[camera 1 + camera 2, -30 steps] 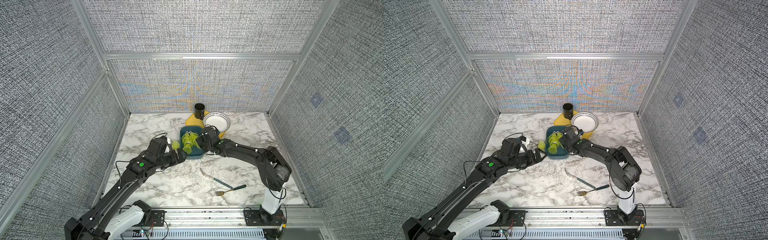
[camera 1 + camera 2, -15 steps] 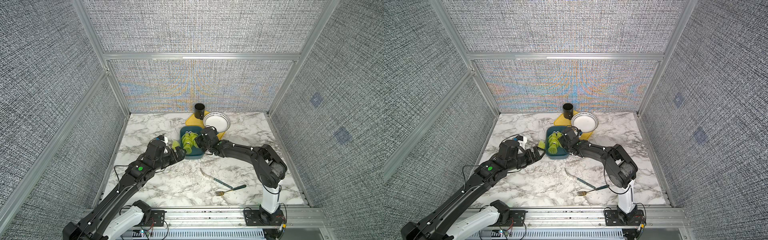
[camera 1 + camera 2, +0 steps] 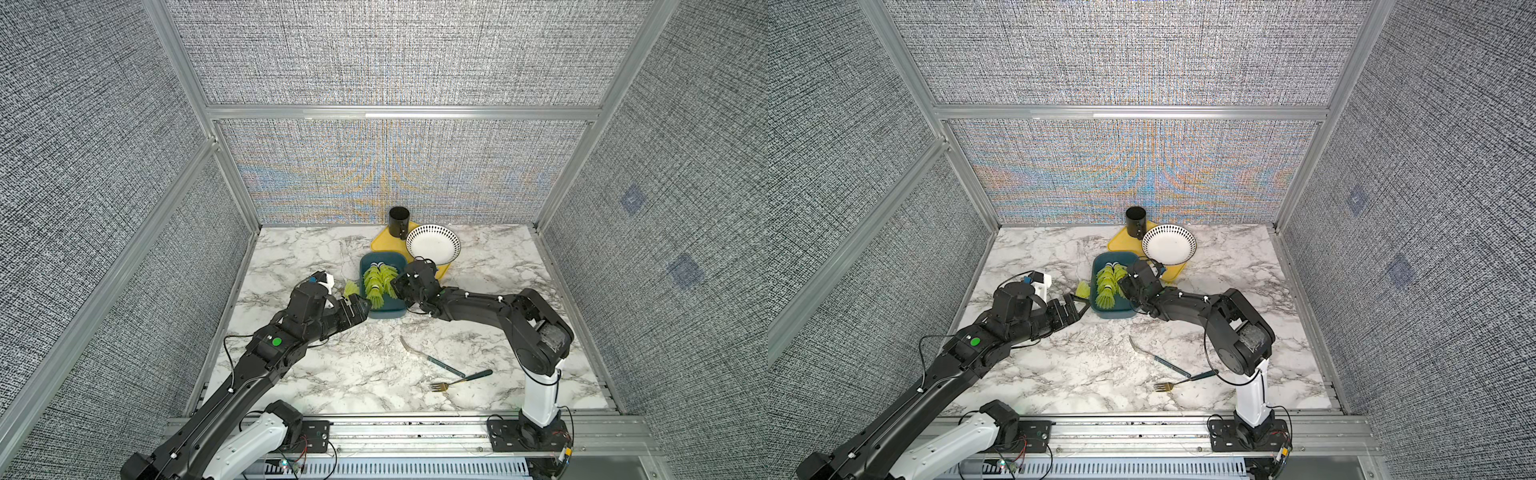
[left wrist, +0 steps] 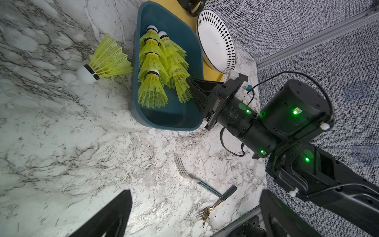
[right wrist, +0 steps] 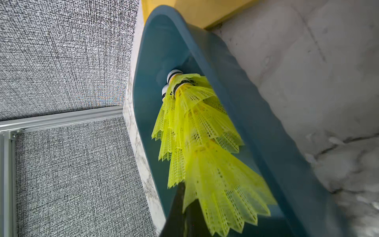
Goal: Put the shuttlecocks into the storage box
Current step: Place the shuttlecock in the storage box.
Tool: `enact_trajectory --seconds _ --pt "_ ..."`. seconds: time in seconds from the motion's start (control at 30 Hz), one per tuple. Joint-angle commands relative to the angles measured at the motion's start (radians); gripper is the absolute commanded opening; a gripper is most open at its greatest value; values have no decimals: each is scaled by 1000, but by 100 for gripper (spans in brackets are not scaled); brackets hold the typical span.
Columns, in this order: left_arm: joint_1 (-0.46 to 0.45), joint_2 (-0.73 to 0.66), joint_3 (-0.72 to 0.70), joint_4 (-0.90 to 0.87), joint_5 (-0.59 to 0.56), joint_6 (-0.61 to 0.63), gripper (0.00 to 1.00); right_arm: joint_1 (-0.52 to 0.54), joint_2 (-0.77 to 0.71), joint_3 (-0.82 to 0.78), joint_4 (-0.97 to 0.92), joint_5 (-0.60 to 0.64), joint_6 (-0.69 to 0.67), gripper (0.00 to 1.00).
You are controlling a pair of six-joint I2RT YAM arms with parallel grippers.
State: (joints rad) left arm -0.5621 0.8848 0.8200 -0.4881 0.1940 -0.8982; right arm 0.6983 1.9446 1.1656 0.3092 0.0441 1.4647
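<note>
Beside storage box (image 4: 170, 121): loose shuttlecock (image 4: 106, 59) is lying on counter (image 4: 82, 143) | left tool (image 3: 1079, 303) is hovering wide apart outside box | right tool (image 4: 188, 79), closed, is touching boxed shuttlecocks (image 4: 152, 90).

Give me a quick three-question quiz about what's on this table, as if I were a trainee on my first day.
1. True or false: all the shuttlecocks already lie inside the storage box.
2. Which arm's jaws stand wide open? A. left B. right C. both
3. Fill in: ___ forks lie on the marble table.

Key
1. False: one shuttlecock lies on the table beside the box.
2. A, the left arm's jaws.
3. Two.
</note>
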Motion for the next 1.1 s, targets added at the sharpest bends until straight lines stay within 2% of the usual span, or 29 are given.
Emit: enact_trajectory --seconds 0.0,0.13,0.33,0.57,0.87,1.07 --pt "0 -4 -1 5 15 -4 100 0 1 -13 98 -6 -25 0" --pt "1 -5 1 7 16 -2 100 -1 5 -24 134 -4 -17 0" --pt "1 0 5 7 18 1 100 5 11 -17 89 6 16 0" --pt "1 6 13 8 19 4 100 24 39 59 -80 55 41 0" --pt "1 6 13 11 22 4 100 31 52 49 -58 95 65 0" --pt "1 11 17 13 25 7 100 38 49 6 33 106 79 1"
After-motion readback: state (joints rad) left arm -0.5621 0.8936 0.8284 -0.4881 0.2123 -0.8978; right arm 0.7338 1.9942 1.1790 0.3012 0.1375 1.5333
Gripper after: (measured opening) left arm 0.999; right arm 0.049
